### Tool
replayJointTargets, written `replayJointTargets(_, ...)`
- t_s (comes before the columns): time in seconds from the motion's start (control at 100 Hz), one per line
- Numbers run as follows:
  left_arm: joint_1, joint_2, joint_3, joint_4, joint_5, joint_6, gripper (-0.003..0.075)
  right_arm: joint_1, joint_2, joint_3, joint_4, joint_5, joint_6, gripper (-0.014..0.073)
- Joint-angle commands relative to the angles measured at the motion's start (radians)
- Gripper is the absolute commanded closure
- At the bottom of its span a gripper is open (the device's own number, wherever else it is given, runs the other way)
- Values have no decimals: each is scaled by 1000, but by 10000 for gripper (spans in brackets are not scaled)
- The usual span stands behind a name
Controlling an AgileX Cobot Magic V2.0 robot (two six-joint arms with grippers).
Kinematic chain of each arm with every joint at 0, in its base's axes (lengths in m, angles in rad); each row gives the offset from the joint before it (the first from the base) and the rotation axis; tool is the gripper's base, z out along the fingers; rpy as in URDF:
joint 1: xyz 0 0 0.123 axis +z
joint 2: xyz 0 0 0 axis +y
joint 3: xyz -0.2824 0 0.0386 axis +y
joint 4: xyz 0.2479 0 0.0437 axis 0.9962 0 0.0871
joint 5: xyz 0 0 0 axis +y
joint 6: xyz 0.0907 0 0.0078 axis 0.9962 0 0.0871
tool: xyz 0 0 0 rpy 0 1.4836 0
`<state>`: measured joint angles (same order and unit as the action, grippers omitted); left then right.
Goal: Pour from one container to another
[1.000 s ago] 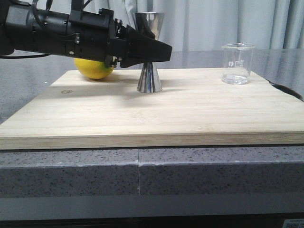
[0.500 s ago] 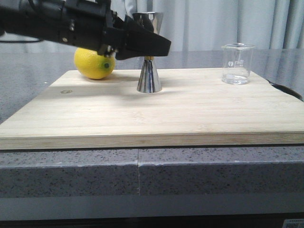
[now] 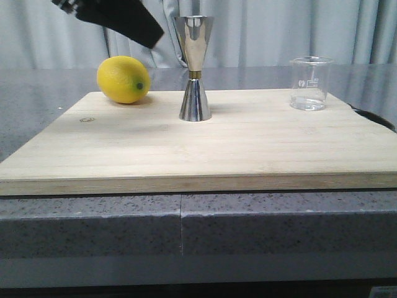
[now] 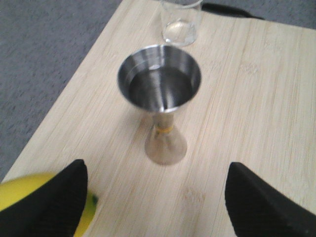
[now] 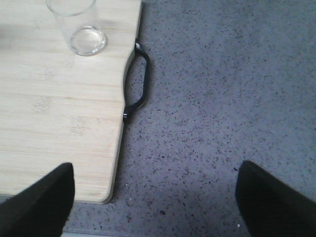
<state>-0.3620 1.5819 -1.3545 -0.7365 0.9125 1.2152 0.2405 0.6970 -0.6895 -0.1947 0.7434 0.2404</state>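
The steel jigger stands upright at mid-board; from above, in the left wrist view, the jigger shows a dark inside. The clear glass beaker stands upright at the board's far right, apart from both grippers, and the beaker also shows in the right wrist view. My left gripper hangs open above and to the left of the jigger, nothing between its fingers; only a finger shows at the front view's top. My right gripper is open over the grey counter beside the board's corner.
A yellow lemon lies at the back left of the bamboo board. A black handle sticks out of the board's right edge. Speckled grey counter surrounds the board, and curtains hang behind.
My left gripper was level with the jigger's waist a second ago; it has since risen up and to the left, clear of the jigger. Jigger, beaker and lemon stayed put.
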Motion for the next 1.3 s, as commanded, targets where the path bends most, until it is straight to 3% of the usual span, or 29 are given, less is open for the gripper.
replayJointTargets(0.0, 3, -86, -70, 164, 41, -224, 186, 0, -4, -38, -22, -66, -1, -6)
replayJointTargets(0.18, 3, -179, -140, 459, 172, -591, 187, 0, -4, -38, -22, -66, -1, -6)
replayJointTargets(0.35, 7, -292, -139, 710, 206, -951, 187, 0, -4, -38, -22, -66, -1, -6)
replayJointTargets(0.5, 7, -395, -82, 871, 204, -1164, 187, 0, -4, -38, -22, -66, -1, -6)
replayJointTargets(0.8, 7, -672, 240, 938, 102, -1378, 187, 0, -4, -38, -22, -70, -1, -6)
replayJointTargets(0.98, 7, -840, 424, 936, -15, -1402, 187, 0, -4, -38, -22, -80, -1, -6)
replayJointTargets(1.22, 7, -914, 483, 936, -15, -1402, 188, 0, -4, -38, -22, -91, -1, -1)
replayJointTargets(1.29, 7, -912, 483, 936, -21, -1402, 206, 0, -4, -38, -22, -91, -1, 46)
